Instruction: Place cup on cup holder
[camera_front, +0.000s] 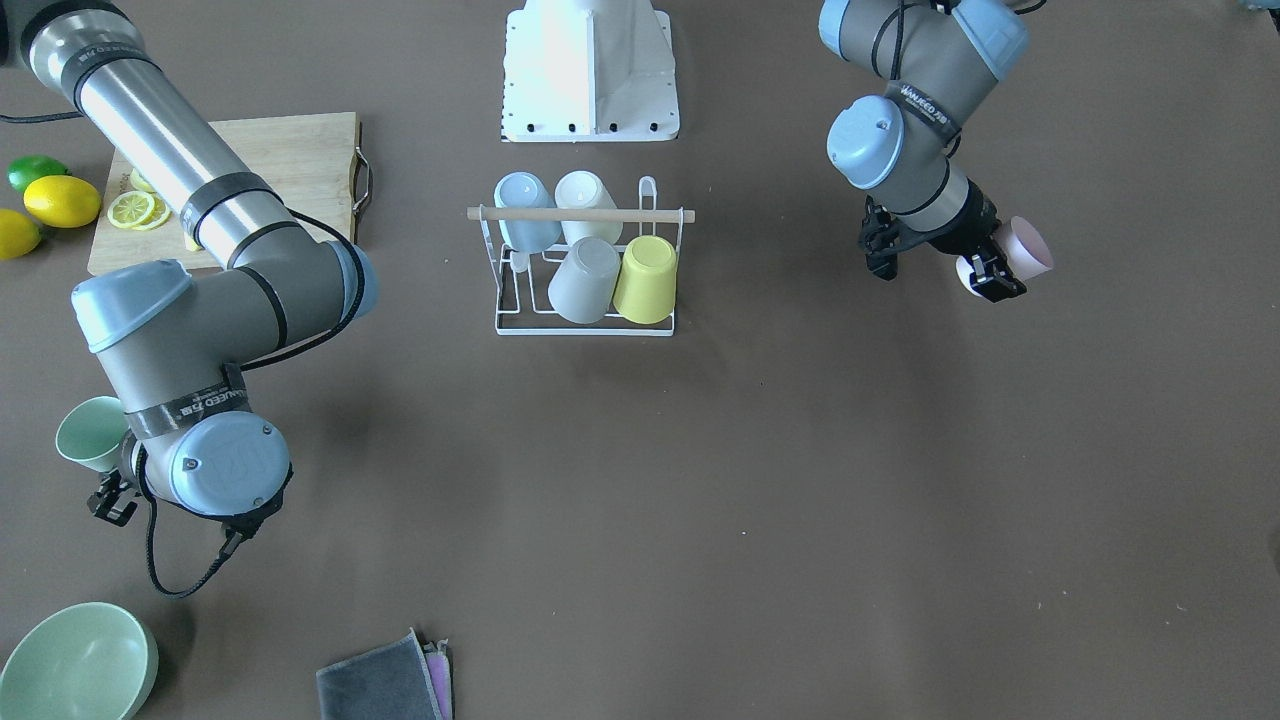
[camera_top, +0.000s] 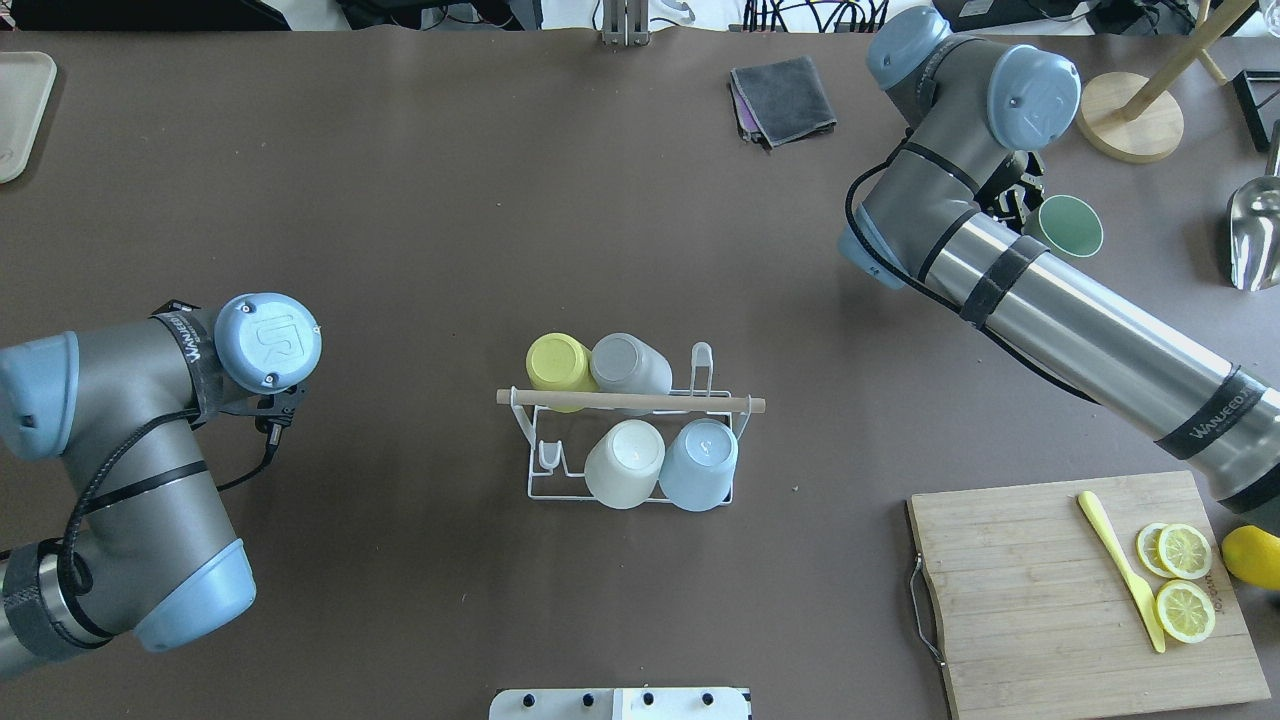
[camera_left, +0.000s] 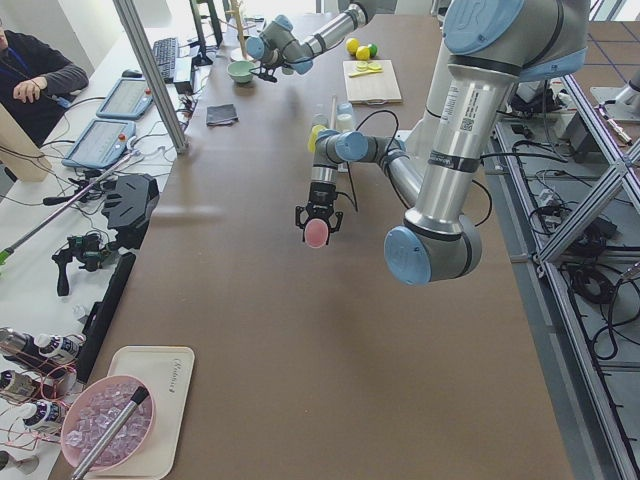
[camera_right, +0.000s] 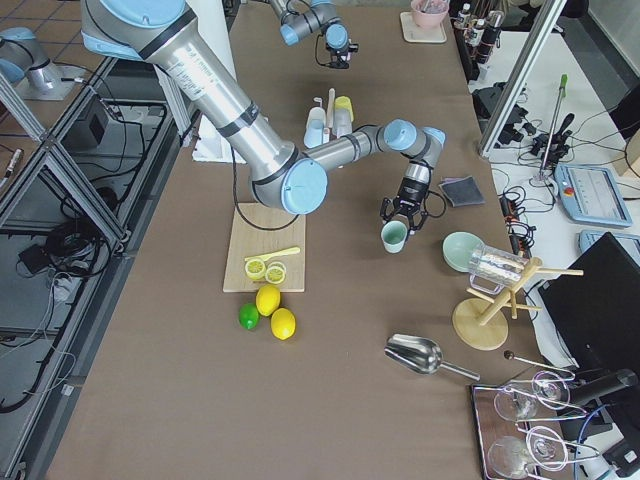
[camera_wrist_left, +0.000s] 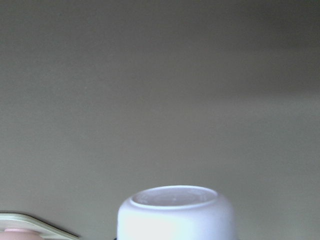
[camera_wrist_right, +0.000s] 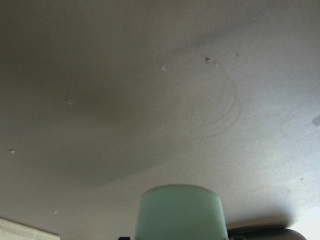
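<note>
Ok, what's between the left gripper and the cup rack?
Nothing. The front-facing view shows only bare brown table between the left gripper, holding a pink cup, and the rack.

**Matt Cups, Wire and Wood**

The cup holder (camera_top: 548, 455) was white-coated wire under a pale wooden rod (camera_top: 630, 402). Its cups (camera_top: 625, 478) looked smooth, matt plastic. At four o'clock lay a grained wooden board (camera_top: 1020, 590). The table (camera_top: 400, 250) was matt brown.
</note>
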